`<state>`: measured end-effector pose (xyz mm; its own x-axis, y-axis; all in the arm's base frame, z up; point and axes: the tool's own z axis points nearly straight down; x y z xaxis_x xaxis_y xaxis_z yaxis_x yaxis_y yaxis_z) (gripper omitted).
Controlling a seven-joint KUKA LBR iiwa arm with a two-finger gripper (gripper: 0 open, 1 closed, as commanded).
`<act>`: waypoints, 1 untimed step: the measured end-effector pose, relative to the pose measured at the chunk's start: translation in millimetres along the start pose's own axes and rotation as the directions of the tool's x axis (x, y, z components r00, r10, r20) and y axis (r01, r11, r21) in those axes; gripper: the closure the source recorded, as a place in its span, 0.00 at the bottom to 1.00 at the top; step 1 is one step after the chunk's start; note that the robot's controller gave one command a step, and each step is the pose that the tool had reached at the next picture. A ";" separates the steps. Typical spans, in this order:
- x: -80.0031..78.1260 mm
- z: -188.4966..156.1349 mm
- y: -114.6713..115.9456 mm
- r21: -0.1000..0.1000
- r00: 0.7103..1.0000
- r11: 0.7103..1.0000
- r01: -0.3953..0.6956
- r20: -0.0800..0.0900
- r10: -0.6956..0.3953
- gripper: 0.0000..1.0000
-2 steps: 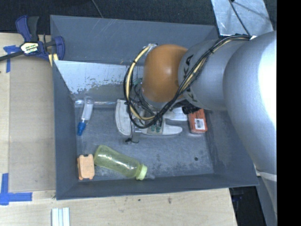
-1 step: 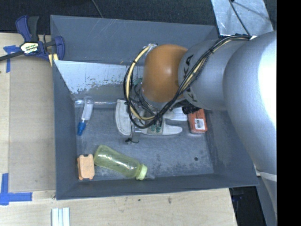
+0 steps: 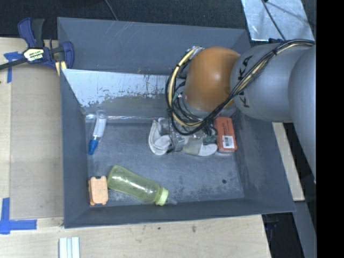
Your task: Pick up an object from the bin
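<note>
Camera view: gripper [image 3: 179, 137] low over a white crumpled item [image 3: 158, 142] at the centre of the bin [image 3: 258, 160].
Grip state cannot be told. A red labelled box [image 3: 226, 135] lies just right of the item; a green bottle [image 3: 137, 186] and an orange block [image 3: 98, 191] lie close together, front left.

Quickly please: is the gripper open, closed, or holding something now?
Gripper: cannot be told; it is down over the white crumpled thing in the middle of the bin.
</note>
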<state>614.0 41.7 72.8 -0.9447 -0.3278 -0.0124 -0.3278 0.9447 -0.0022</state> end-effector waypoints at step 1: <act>0.0 0.0 0.0 0.000 1.000 1.000 -0.001 0.000 0.001 1.00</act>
<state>614.0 41.7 72.9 -0.9450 -0.3268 -0.0120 -0.3268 0.9451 -0.0017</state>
